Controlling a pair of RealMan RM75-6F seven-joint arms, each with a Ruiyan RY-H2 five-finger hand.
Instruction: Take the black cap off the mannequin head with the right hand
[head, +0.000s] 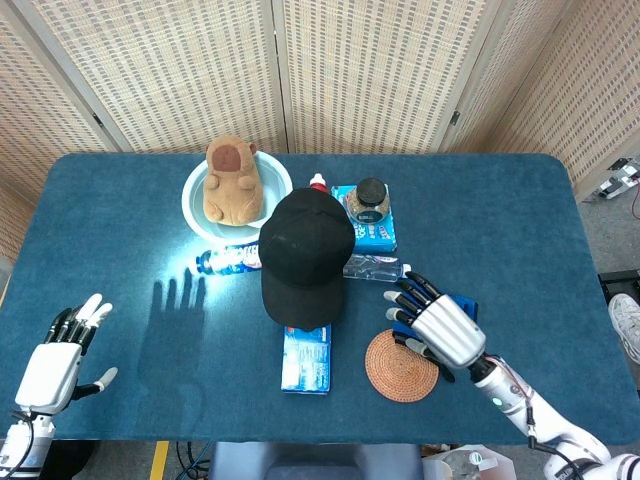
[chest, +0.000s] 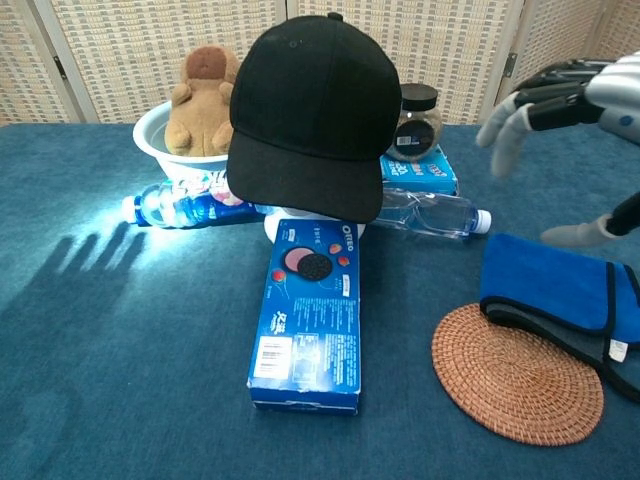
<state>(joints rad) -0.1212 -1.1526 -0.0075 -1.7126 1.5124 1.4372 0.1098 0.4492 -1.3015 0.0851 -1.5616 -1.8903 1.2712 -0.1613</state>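
The black cap (head: 303, 256) (chest: 309, 108) sits on the mannequin head at the table's middle, brim toward me; only a white bit of the head's base (chest: 275, 227) shows under it. My right hand (head: 437, 323) (chest: 560, 110) hovers to the right of the cap with its fingers spread and nothing in it, above the blue cloth (head: 436, 312) (chest: 556, 285). It is clear of the cap. My left hand (head: 58, 360) hovers open at the near left edge, far from the cap.
A blue Oreo box (head: 305, 358) (chest: 310, 315) lies in front of the cap. A round woven coaster (head: 397, 365) (chest: 517, 373) sits near right. Behind are a white bowl (head: 200, 212) with a plush capybara (head: 232, 178), two water bottles (head: 226, 260) (chest: 430, 212), and a jar (head: 371, 198) on a blue box.
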